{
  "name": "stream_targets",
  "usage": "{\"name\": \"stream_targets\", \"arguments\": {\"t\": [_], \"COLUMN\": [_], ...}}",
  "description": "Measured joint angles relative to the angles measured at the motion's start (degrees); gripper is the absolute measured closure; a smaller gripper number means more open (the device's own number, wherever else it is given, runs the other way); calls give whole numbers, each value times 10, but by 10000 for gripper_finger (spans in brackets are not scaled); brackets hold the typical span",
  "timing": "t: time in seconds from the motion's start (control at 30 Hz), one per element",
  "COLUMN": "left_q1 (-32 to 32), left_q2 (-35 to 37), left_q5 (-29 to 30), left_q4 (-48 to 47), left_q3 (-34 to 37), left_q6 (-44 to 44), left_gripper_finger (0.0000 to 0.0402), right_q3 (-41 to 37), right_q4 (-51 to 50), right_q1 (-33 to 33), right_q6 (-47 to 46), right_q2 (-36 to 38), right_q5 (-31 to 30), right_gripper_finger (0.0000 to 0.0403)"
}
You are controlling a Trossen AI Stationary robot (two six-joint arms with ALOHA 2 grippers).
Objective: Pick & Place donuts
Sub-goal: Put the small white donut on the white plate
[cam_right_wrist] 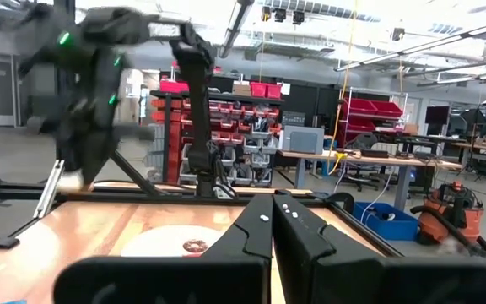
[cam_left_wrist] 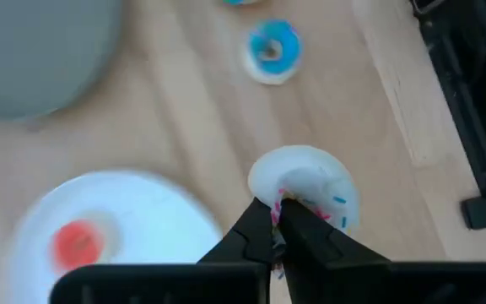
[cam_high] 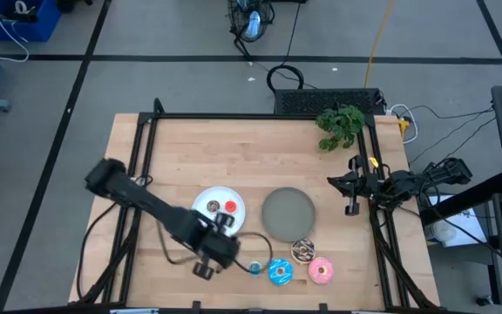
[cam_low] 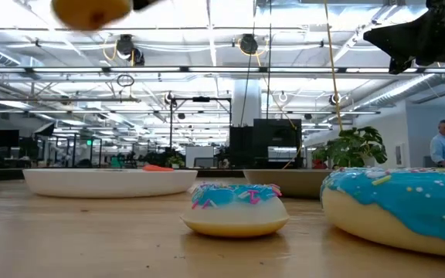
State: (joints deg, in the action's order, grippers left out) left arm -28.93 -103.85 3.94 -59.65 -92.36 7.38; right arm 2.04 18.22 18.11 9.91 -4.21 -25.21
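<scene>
While lifted, cream donut pinched in left pincer (beside white plate)

Seven donuts show: red, small brown, cream, small blue, big blue, chocolate, pink. Two plates: white, grey.

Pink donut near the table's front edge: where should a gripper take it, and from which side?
Probably from straight above, pinching one side of the ring with one finger in the hole. The pink donut lies flat, hole up, and the chocolate sprinkled donut sits close beside it, so take the rim facing away from that.
</scene>
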Motion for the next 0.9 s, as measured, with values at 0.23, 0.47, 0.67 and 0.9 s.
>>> {"name": "stream_targets", "arguments": {"t": [0.23, 0.47, 0.67, 0.9], "left_q1": [6, 11, 36, 75], "left_q2": [97, 98, 67, 39], "left_q5": [81, 87, 96, 91], "left_q4": [-78, -108, -135, -82], "left_q3": [-1, -1, -1, 73], "left_q6": [64, 65, 65, 37], "left_gripper_finger": [389, 395, 381, 393], "right_q3": [0, 0, 0, 0], "right_q4": [0, 0, 0, -4], "right_q1": [0, 0, 0, 0], "right_q6": [0, 0, 0, 0], "right_q2": [0, 0, 0, 0], "right_q5": [0, 0, 0, 0], "right_gripper_finger": [403, 403, 403, 403]}}
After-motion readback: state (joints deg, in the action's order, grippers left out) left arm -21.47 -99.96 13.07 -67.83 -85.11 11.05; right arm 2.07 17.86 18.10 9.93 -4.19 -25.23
